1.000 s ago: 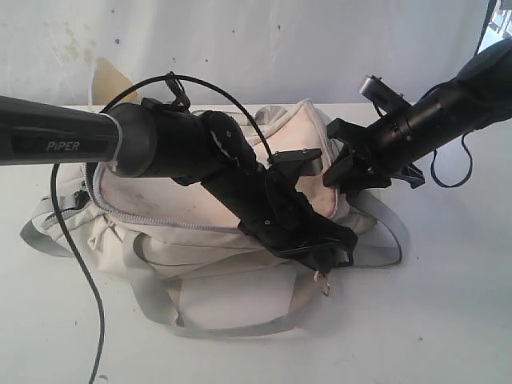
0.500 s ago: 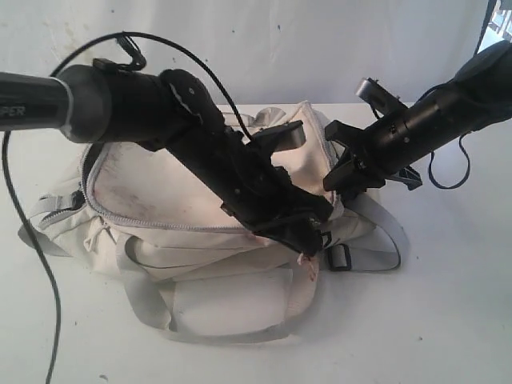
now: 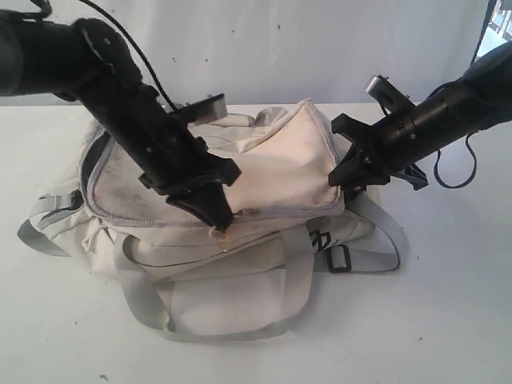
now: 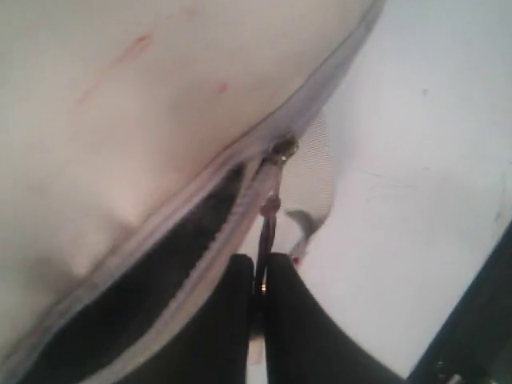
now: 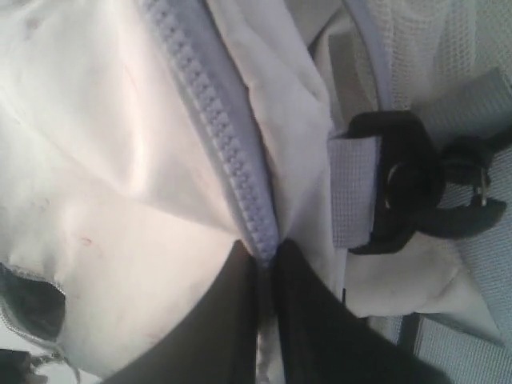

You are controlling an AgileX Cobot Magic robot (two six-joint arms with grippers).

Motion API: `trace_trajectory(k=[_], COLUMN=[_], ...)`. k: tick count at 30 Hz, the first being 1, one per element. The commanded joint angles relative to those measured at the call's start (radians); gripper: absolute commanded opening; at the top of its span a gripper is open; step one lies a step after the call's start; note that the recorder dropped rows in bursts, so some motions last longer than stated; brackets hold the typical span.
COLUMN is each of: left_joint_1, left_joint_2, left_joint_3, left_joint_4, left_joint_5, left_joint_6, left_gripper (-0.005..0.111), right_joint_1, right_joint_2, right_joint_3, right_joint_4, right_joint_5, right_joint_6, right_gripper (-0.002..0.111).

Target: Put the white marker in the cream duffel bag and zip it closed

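Observation:
The cream duffel bag (image 3: 272, 164) lies in the middle of the white table. My left gripper (image 3: 219, 224) is at the bag's front edge, shut on the zipper pull (image 4: 269, 214). In the left wrist view the slider (image 4: 282, 150) sits where the grey zip closes, and the dark lining (image 4: 152, 276) shows through the open stretch beside my left gripper (image 4: 260, 268). My right gripper (image 3: 342, 179) is at the bag's right end. In the right wrist view my right gripper (image 5: 266, 254) is shut on the grey zipper trim (image 5: 216, 136). The white marker is hidden.
Grey webbing straps (image 3: 300, 280) and a black buckle (image 3: 336, 258) hang over the bag's front onto the table (image 3: 448, 312). Another black buckle (image 5: 400, 188) sits close beside the right fingers. A black cable (image 3: 453, 172) loops under the right arm. A white wall stands behind.
My left gripper has travelled left along the bag's front edge with the zipper pull, closing that stretch of zip. My right gripper has shut on the trim at the bag's right end.

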State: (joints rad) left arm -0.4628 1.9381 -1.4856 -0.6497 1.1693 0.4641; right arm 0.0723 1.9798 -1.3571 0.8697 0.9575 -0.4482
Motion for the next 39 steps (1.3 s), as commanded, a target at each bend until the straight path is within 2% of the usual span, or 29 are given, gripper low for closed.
trace_trajectory(k=[1, 10, 20, 23, 28, 32, 36, 39], left_joint_1=[0.050, 0.102, 0.102, 0.102, 0.102, 0.102, 0.102, 0.102], left_joint_2=[-0.084, -0.186, -0.205, -0.205, -0.205, -0.205, -0.205, -0.205], left_joint_3=[-0.004, -0.004, 0.036, 0.060, 0.096, 0.099, 0.099, 0.099], left_joint_4=[0.217, 0.537, 0.650, 0.563, 0.156, -0.076, -0.121, -0.015], left_joint_5=[0.052, 0.052, 0.052, 0.052, 0.052, 0.052, 0.052, 0.052], left_joint_6=[-0.096, -0.106, -0.044, -0.049, 0.090, 0.124, 0.115, -0.010], left_gripper=[0.000, 0.000, 0.000, 0.000, 0.000, 0.000, 0.000, 0.000], right_joint_1=[-0.026, -0.043, -0.073, -0.073, -0.073, -0.072, -0.072, -0.072], right_joint_2=[-0.004, -0.004, -0.004, -0.004, -0.004, -0.004, -0.004, -0.004], right_joint_3=[-0.008, -0.008, -0.008, -0.008, -0.008, -0.008, -0.008, -0.008], right_joint_4=[-0.041, -0.045, -0.045, -0.045, 0.028, 0.068, 0.070, 0.070], right_joint_5=[-0.049, -0.077, -0.081, -0.083, -0.090, -0.084, -0.084, -0.083], right_joint_6=[0.004, 0.004, 0.004, -0.002, -0.046, -0.076, -0.078, -0.080], right_gripper=[0.000, 0.000, 0.000, 0.000, 0.000, 0.000, 0.000, 0.000])
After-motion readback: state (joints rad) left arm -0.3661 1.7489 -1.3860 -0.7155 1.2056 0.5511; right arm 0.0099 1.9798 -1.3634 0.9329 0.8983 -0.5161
